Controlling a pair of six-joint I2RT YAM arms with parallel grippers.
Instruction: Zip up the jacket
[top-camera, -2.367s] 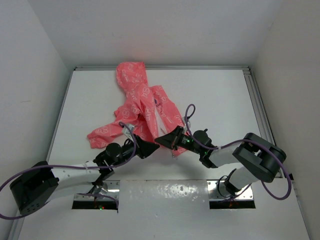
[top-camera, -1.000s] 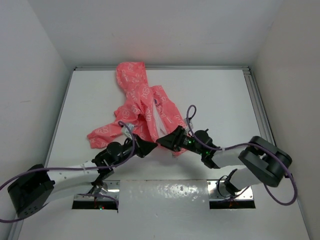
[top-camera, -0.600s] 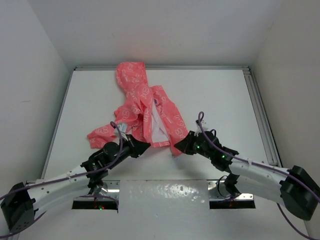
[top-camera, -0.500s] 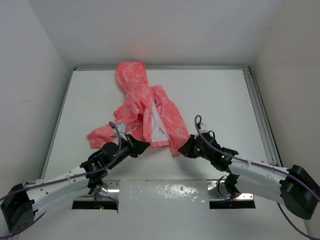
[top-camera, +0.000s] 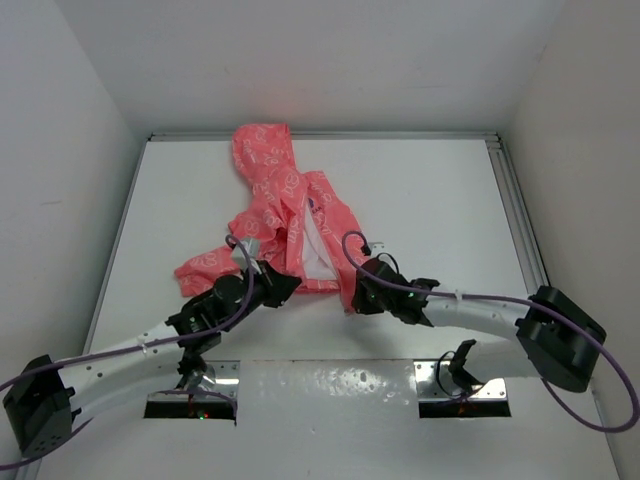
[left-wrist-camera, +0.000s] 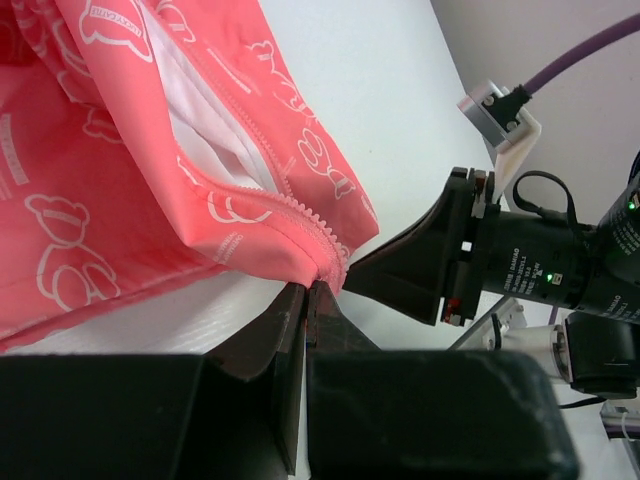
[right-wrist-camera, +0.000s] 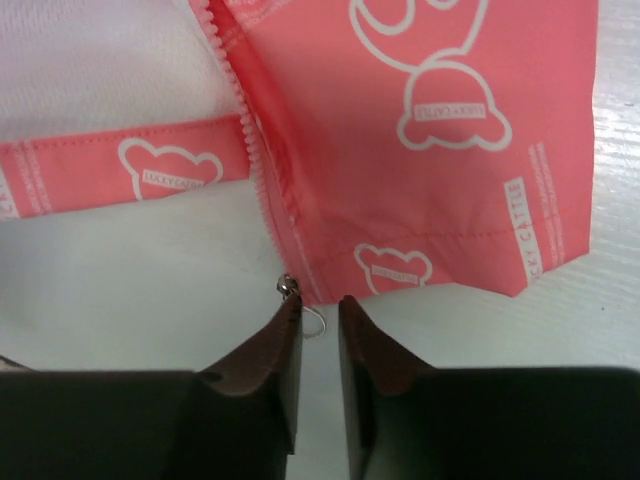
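The coral-pink jacket (top-camera: 290, 210) lies unzipped on the white table, hood at the far edge and white lining showing in the front gap. My left gripper (top-camera: 283, 290) is shut on the bottom hem corner of one front panel (left-wrist-camera: 318, 262), beside its zipper teeth. My right gripper (top-camera: 353, 296) is at the bottom corner of the other panel (right-wrist-camera: 420, 180). Its jaws stand narrowly apart (right-wrist-camera: 318, 305). The metal zipper slider (right-wrist-camera: 288, 287) touches the left fingertip, and its wire ring pull (right-wrist-camera: 315, 322) lies in the gap. The right gripper also shows in the left wrist view (left-wrist-camera: 400, 275).
One sleeve (top-camera: 205, 265) trails left on the table. The raised table rim (top-camera: 515, 215) runs along the right side, and grey walls close in on three sides. Purple cables loop over both arms.
My right gripper has moved right, down to the panel's bottom corner, with the zipper slider now at its tips. My left gripper has shifted slightly to the left, still holding the hem.
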